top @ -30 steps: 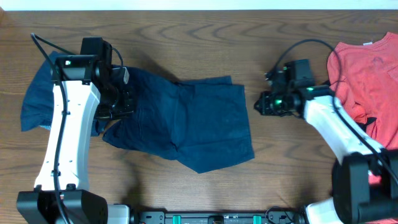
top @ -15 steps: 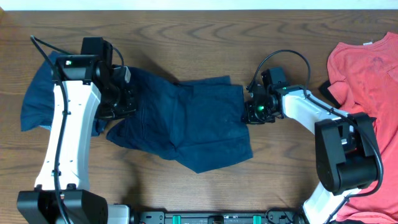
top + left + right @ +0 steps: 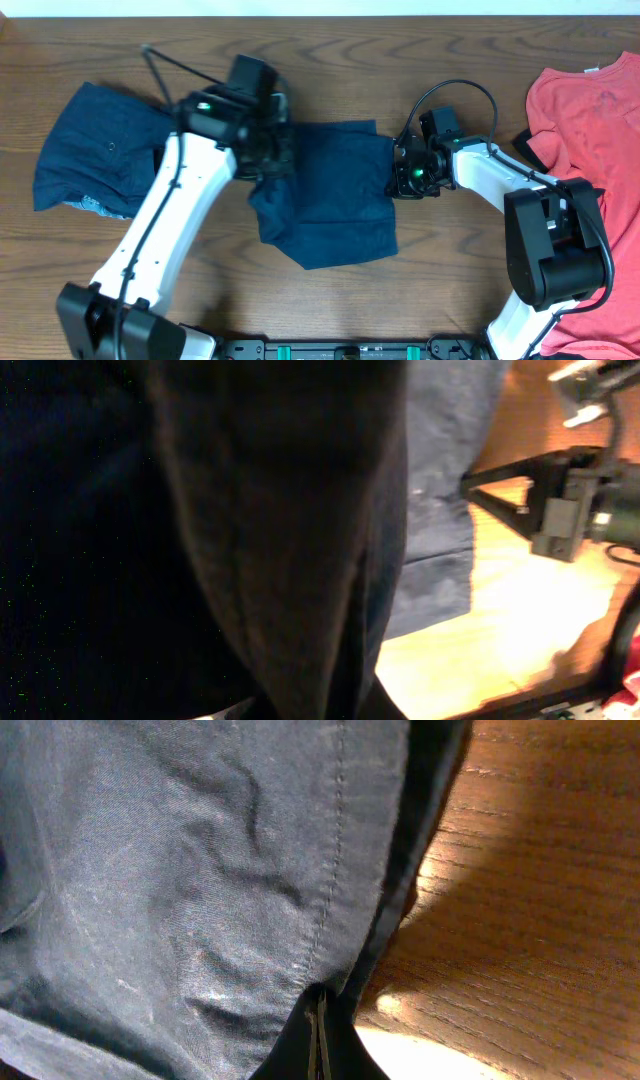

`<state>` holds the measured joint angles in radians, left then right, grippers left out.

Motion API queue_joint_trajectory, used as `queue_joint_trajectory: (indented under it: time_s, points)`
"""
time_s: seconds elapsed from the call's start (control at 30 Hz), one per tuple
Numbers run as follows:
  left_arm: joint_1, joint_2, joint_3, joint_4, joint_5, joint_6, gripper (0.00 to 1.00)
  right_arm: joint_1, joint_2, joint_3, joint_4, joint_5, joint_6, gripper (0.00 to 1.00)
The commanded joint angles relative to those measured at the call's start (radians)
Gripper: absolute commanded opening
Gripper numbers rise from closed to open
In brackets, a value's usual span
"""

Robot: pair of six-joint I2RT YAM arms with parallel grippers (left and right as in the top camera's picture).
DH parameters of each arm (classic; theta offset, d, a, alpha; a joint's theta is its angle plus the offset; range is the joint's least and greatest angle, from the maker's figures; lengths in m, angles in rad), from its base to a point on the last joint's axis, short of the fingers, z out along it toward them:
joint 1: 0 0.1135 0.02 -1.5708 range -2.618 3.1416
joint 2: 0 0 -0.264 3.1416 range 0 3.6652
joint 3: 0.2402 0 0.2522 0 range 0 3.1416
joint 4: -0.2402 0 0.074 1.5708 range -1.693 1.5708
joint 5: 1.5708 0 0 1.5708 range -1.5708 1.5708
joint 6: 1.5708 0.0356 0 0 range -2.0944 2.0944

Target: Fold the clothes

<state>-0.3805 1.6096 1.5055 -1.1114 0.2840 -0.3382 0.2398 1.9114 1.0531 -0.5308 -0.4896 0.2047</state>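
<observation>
A pair of navy shorts point(image 3: 340, 205) lies mid-table, its left part lifted and drawn over itself. My left gripper point(image 3: 268, 160) is shut on that lifted part. In the left wrist view dark cloth hides the jaws and lighter shorts fabric point(image 3: 440, 510) lies beyond. My right gripper point(image 3: 400, 178) is shut on the shorts' right hem. The right wrist view shows its fingers point(image 3: 318, 1030) closed on the hem of the shorts point(image 3: 180, 870). A second navy pair point(image 3: 95, 150) lies at the far left. A coral-red T-shirt point(image 3: 590, 120) lies at the far right.
The wooden table point(image 3: 450, 270) shows bare wood in front of and behind the shorts. The right arm's black cable point(image 3: 470, 90) loops above its wrist. The right arm point(image 3: 575, 510) shows in the left wrist view.
My left arm has swung right, carrying the shorts' left side toward the middle and uncovering the second pair at the left. My right gripper has stayed at the right hem.
</observation>
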Motion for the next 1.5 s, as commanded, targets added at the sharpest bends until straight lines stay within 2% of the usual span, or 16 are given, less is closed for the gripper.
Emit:
queue_joint_trajectory:
  time_s: [0.0, 0.1, 0.33, 0.37, 0.4, 0.43, 0.47, 0.53, 0.63, 0.73, 0.9, 1.0, 1.1, 1.3, 1.47]
  points:
    - [-0.071, 0.036, 0.034, 0.021, -0.025, -0.084, 0.06, 0.016, 0.064, -0.026, -0.010, 0.074, 0.007, 0.01]
    - [-0.140, 0.084, 0.032, 0.027, -0.109, -0.103, 0.07, 0.016, 0.064, -0.026, -0.013, 0.074, 0.007, 0.01]
    - [-0.261, 0.218, 0.032, 0.151, -0.105, -0.210, 0.11, 0.016, 0.064, -0.026, -0.021, 0.074, 0.007, 0.02]
    - [-0.275, 0.234, 0.032, 0.182, -0.085, -0.214, 0.16, 0.016, 0.064, -0.026, -0.022, 0.074, 0.007, 0.02]
    - [-0.286, 0.246, 0.032, 0.207, -0.062, -0.213, 0.30, 0.016, 0.064, -0.026, -0.023, 0.074, 0.007, 0.02]
    - [-0.297, 0.256, 0.032, 0.227, -0.040, -0.213, 0.52, 0.016, 0.064, -0.026, -0.023, 0.074, 0.007, 0.03]
    - [-0.302, 0.261, 0.032, 0.232, -0.030, -0.214, 0.66, 0.016, 0.064, -0.026, -0.024, 0.074, 0.007, 0.06]
    - [-0.304, 0.258, 0.032, 0.223, -0.030, -0.209, 0.72, 0.016, 0.064, -0.026, -0.030, 0.074, 0.008, 0.24]
    - [-0.277, 0.229, 0.032, 0.198, -0.030, -0.206, 0.80, 0.016, 0.064, -0.026, -0.037, 0.074, 0.006, 0.43]
    - [-0.229, 0.184, 0.032, 0.172, -0.031, -0.147, 0.82, 0.016, 0.064, -0.026, -0.042, 0.074, 0.002, 0.48]
    - [-0.116, 0.119, 0.032, 0.080, -0.035, -0.070, 0.82, -0.019, 0.029, -0.016, -0.098, 0.075, -0.004, 0.47]
    - [-0.051, 0.114, 0.032, 0.017, -0.035, -0.011, 0.77, -0.062, -0.054, -0.011, -0.122, 0.074, -0.003, 0.47]
    - [-0.005, 0.118, 0.018, -0.032, -0.035, 0.042, 0.72, -0.094, -0.186, -0.011, -0.126, 0.047, -0.014, 0.52]
    - [0.011, 0.118, -0.027, -0.035, -0.034, 0.096, 0.73, -0.084, -0.379, -0.011, -0.120, 0.008, -0.072, 0.69]
    - [0.009, 0.119, -0.063, -0.022, -0.034, 0.125, 0.73, -0.011, -0.352, -0.020, -0.105, 0.055, -0.070, 0.71]
